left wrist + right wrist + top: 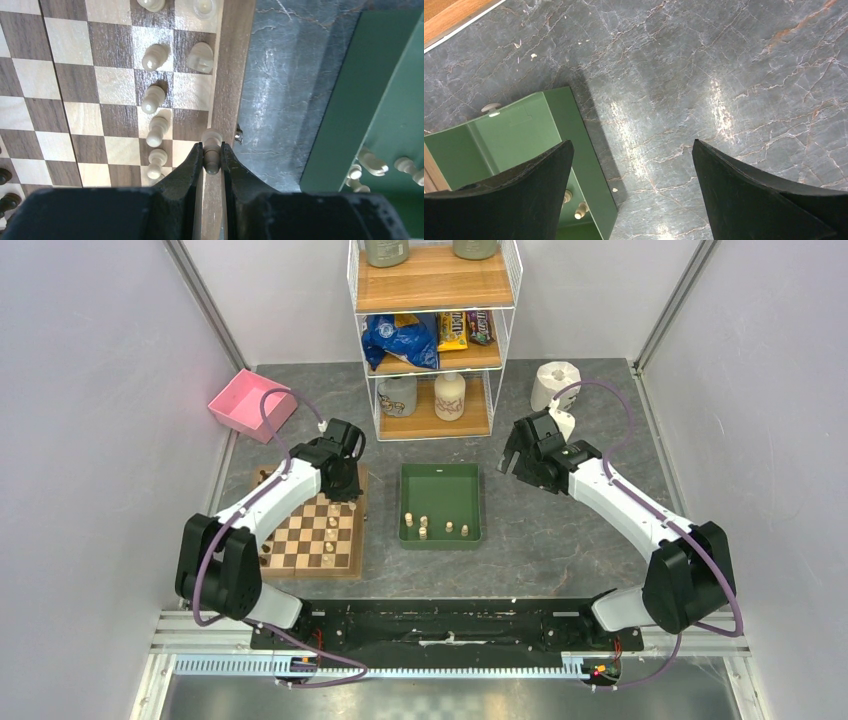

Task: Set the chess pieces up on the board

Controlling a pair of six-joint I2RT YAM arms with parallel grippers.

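A pale piece [212, 137] is pinched by the left gripper [212, 151] at the board [231, 75]'s edge; the right gripper [633, 150] is spread wide.

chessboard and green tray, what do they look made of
The board looks like wood: grain shows in the light and dark squares and the tan border, low sheen. The green tray looks like plastic, perhaps painted metal: even colour, smooth matte walls, no grain.

Head of pale chess piece [212, 137] held inside left end effector [212, 147], green tray [350, 100] cropped at edge
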